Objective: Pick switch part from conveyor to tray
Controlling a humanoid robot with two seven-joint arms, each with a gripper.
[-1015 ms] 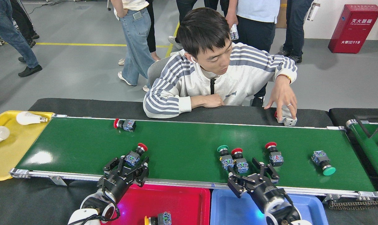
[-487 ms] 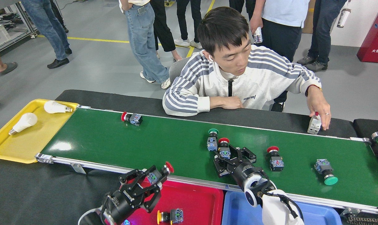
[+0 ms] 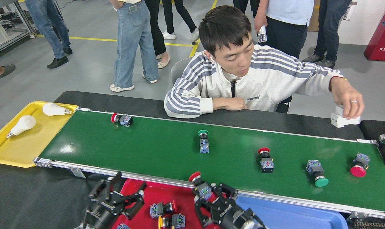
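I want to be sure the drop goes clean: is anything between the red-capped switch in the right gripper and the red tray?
Nothing visible blocks it. The right gripper holds the red-capped switch over the conveyor's near rail, at the red tray's right edge. At least three switches already lie in the tray, left of it.

place: factory or workshop demo floor | floor: grey painted concrete, yellow line (image 3: 94, 39) at upper left | equipment: green conveyor (image 3: 179, 152) across centre, red fire-extinguisher cabinet (image 3: 381, 35) upper right | people: onlookers (image 3: 132, 44) standing along top
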